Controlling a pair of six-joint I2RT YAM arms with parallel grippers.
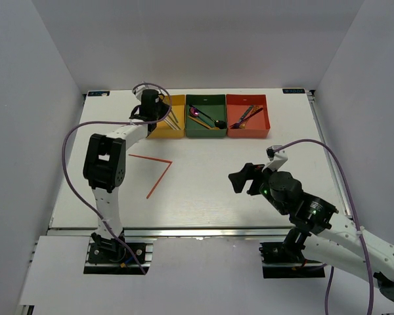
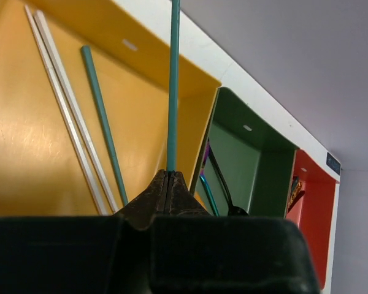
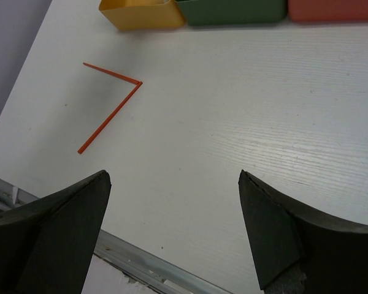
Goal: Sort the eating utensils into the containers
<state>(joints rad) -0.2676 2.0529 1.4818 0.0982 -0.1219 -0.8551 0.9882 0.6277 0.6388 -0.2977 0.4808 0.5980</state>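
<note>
My left gripper [image 2: 170,174] is shut on a grey-green chopstick [image 2: 173,92] that sticks straight out over the yellow-orange container [image 2: 24,153]. Inside that container lie another grey-green chopstick [image 2: 101,122] and two silver chopsticks [image 2: 61,104]. In the top view the left gripper [image 1: 161,115] hangs over the yellow-orange container [image 1: 177,98]. Two orange-red chopsticks [image 1: 159,179] lie on the table in a V shape, also seen by the right wrist as orange-red chopsticks [image 3: 110,116]. My right gripper [image 1: 245,176] hovers open and empty, well right of them; its jaws [image 3: 175,177] frame bare table.
The dark green container [image 1: 206,97] holds a purple spoon [image 1: 196,113] and a black spoon [image 1: 218,123]. The red-orange container [image 1: 248,134] holds several forks [image 1: 246,116]. The three containers stand in a row at the back. A metal rail [image 3: 141,263] edges the table's near side.
</note>
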